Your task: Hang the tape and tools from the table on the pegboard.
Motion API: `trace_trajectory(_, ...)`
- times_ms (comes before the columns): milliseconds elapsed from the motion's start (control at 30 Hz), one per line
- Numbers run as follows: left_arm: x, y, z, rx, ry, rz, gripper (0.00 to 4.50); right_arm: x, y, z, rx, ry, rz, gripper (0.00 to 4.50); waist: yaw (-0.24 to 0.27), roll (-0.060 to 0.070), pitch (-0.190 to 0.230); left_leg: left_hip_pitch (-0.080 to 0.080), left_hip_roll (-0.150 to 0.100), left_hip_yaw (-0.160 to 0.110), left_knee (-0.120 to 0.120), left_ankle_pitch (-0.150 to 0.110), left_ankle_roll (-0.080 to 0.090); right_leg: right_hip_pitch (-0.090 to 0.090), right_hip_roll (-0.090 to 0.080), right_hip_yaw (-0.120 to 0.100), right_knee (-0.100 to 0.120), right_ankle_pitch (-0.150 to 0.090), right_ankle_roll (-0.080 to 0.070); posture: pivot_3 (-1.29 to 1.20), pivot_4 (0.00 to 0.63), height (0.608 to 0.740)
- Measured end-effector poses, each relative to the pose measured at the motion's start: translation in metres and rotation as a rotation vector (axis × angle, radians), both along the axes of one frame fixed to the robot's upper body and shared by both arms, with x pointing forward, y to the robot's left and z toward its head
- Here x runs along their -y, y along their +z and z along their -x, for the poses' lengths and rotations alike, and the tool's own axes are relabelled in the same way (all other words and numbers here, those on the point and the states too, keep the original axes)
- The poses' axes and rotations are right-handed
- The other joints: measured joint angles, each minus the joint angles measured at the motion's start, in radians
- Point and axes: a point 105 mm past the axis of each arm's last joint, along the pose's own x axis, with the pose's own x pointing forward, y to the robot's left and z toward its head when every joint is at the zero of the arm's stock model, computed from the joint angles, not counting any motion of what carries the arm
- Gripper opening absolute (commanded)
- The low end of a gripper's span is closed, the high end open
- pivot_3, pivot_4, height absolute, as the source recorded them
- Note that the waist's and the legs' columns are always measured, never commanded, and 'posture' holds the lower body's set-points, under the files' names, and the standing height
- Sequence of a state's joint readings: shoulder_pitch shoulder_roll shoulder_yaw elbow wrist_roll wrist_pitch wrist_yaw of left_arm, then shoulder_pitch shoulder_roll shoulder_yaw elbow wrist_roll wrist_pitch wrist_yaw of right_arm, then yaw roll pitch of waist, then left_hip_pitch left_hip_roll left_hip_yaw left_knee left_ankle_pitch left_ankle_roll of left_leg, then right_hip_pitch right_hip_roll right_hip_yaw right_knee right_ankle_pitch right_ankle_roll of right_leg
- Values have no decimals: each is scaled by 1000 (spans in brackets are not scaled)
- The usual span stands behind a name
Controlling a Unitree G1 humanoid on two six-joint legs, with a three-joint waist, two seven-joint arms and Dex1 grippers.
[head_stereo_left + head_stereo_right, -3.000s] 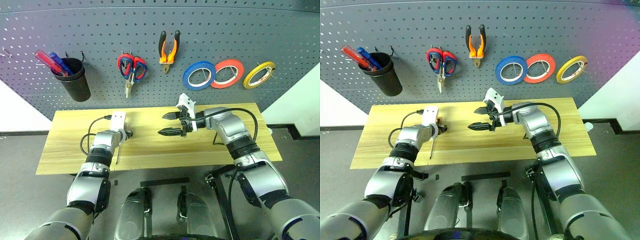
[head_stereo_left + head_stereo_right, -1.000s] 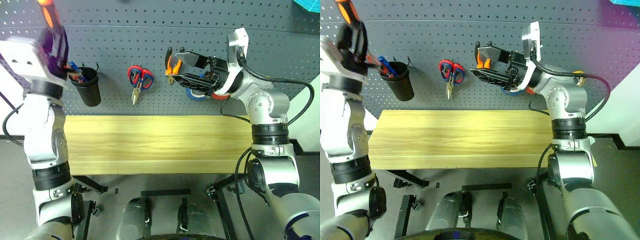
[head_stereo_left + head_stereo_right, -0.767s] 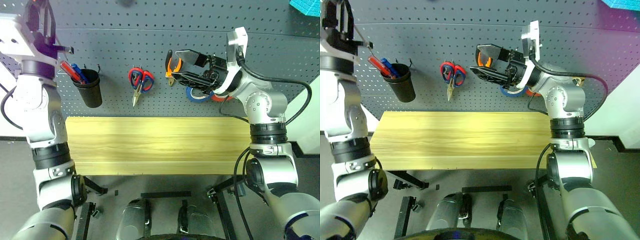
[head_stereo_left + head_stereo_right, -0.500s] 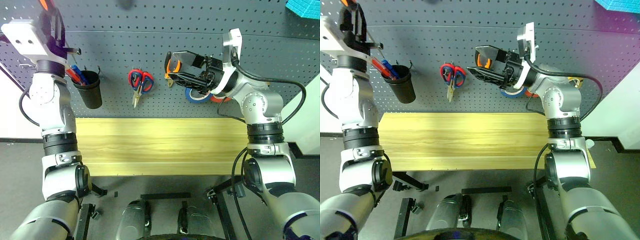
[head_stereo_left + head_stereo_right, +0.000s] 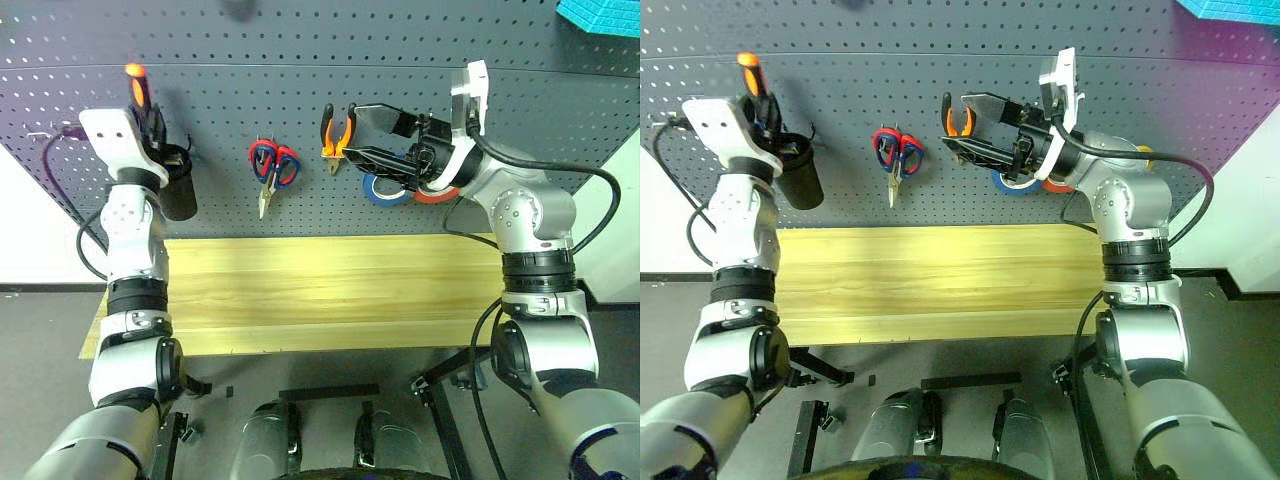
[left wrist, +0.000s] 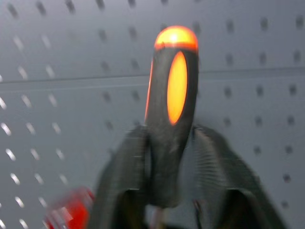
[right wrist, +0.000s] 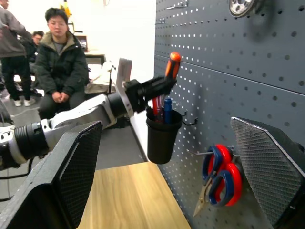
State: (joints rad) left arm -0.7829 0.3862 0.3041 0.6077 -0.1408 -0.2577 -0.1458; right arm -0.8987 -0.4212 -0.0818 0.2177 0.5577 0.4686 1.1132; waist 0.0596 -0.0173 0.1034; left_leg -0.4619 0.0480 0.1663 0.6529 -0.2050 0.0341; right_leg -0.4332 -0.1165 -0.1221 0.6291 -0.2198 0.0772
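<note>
1. Two arms are up at the pegboard (image 5: 250, 100), and the long table (image 5: 330, 290) below them is bare from end to end.
2. At the far left, the left gripper (image 5: 150, 118) is over the black cup (image 5: 178, 192). The screwdriver (image 5: 137, 85) stands up between its fingers (image 6: 125, 191), which sit close on both sides of the handle; I cannot tell how tight they are.
3. The cup hangs on the board with a red stick (image 7: 156, 106) and a blue stick (image 7: 167, 107) inside it.
4. Next come the red scissors (image 5: 271, 170), with bare board around them.
5. The pliers (image 5: 336, 132) hang just left of the right gripper (image 5: 370, 135), which is spread wide with nothing in it.
6. The blue tape (image 5: 384, 189) hangs behind that gripper, partly hidden.
7. A second ago the left gripper was higher, above the cup, squeezed tighter. The right arm came up to the board earlier.
</note>
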Motion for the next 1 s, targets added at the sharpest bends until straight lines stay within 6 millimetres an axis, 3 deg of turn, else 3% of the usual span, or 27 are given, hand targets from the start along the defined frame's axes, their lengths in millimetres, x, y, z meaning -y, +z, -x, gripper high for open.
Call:
trace_trajectory(67, 3, 6, 6, 39, -27, -22, 3226, 1, -1, 1, 0, -4, 5, 4500, -3, 0, 0, 0, 0, -1, 0, 0, 0, 0, 0, 0, 0, 0, 0, 133, 11, 740)
trace_trajectory(233, 7, 2, 41, 102, -192, -131, 3226, 15, -5, 6, -4, -39, 18, 4500, -20, 1, -2, 1, 1, -1, 0, 0, 0, 0, 0, 1, 1, 0, 0, 149, 15, 740)
trace_trajectory(400, 17, -9, 79, -31, -565, -239, 3226, 40, -19, 16, -68, -95, 55, 4500, -20, 2, -3, 1, 2, -2, 1, -1, 0, 0, -1, 1, 1, 0, 0, 154, 19, 740)
trace_trajectory(500, 29, -36, 89, -228, -766, -297, 3226, 47, -42, 19, -137, -110, 109, 4500, -17, 7, -10, 4, 2, -2, 1, -4, 5, 3, -1, 1, 0, 0, 0, 146, 20, 740)
trace_trajectory(633, 54, -82, 100, -442, -1004, -289, 3226, 53, -93, 18, -249, -114, 231, 4500, -19, 10, -14, 6, 3, -2, 0, -5, 7, 5, -2, 1, -2, -2, -3, 126, 20, 740)
trace_trajectory(700, 59, -90, 103, -478, -1053, -298, 3226, 56, -108, 16, -292, -115, 250, 4500, -22, 10, -15, 6, 3, -1, 0, -5, 7, 4, -2, 1, -1, -2, -3, 115, 22, 740)
trace_trajectory(833, 61, -107, 104, -515, -1090, -289, 3226, 60, -121, 9, -300, -146, 249, 4500, -22, 12, -16, 6, 3, -1, -1, -5, 7, 3, -1, 2, 0, -1, -2, 97, 27, 740)
trace_trajectory(1000, 57, -135, 114, -586, -1101, -244, 3226, 54, -146, 7, -274, -148, 348, 4500, -25, 12, -16, 6, 3, -1, -1, -5, 7, 3, -2, 2, 0, -1, -2, 108, 31, 740)
